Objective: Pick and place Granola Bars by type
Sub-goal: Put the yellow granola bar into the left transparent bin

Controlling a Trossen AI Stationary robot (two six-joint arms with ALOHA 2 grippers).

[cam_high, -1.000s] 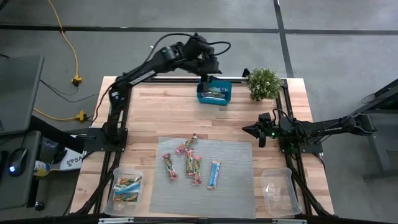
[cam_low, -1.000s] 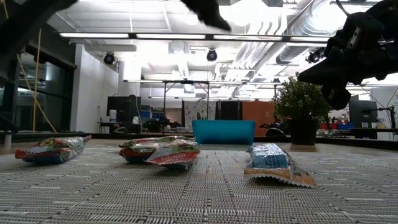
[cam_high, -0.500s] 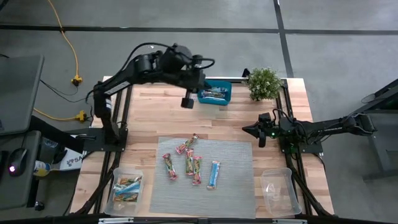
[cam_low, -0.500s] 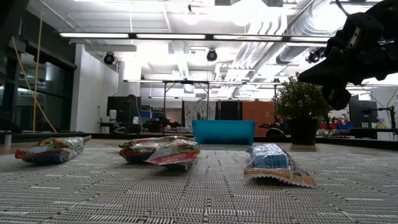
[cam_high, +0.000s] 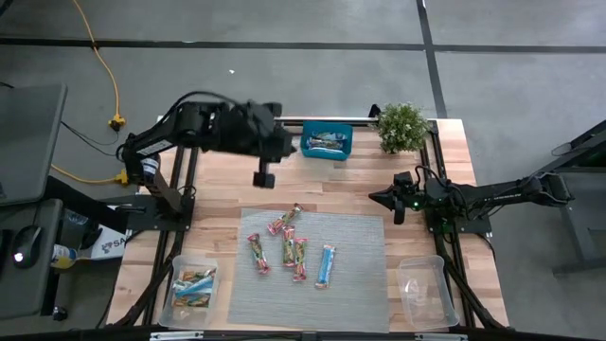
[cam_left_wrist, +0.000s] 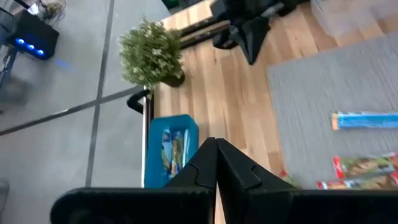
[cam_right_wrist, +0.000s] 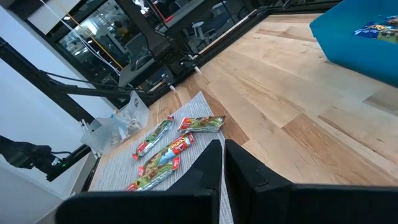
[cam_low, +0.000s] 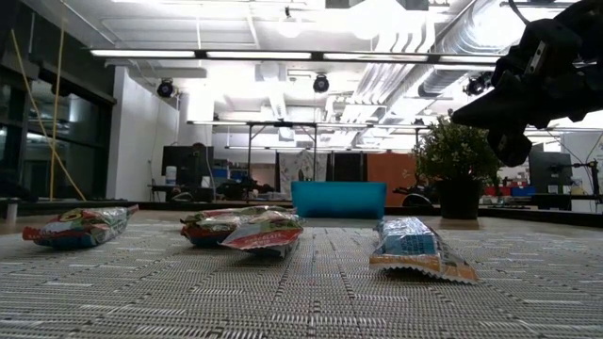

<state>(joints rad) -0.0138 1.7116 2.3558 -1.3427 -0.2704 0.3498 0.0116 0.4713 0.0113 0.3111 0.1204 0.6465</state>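
Several red, green and yellow Granola Bars (cam_high: 288,248) and one light blue bar (cam_high: 327,265) lie flat on the grey mat (cam_high: 360,284). More bars lie in the teal box (cam_high: 327,142) at the far edge and in the clear tub (cam_high: 194,287) at the near left. My left gripper (cam_high: 264,177) hangs shut and empty over bare wood, between the box and the mat; its wrist view shows the fingers (cam_left_wrist: 216,155) closed together. My right gripper (cam_high: 374,196) waits shut and empty at the table's right, pointing level toward the left, fingers (cam_right_wrist: 211,163) together.
A potted plant (cam_high: 401,127) stands at the far right, beside the teal box. A second clear tub (cam_high: 423,289) sits at the near right, off the mat. Bare wood lies between the mat and the far edge.
My left gripper has swung from above the teal box toward the table's left and near side and now hangs over bare wood. It carries nothing. The bars on the mat have not moved.
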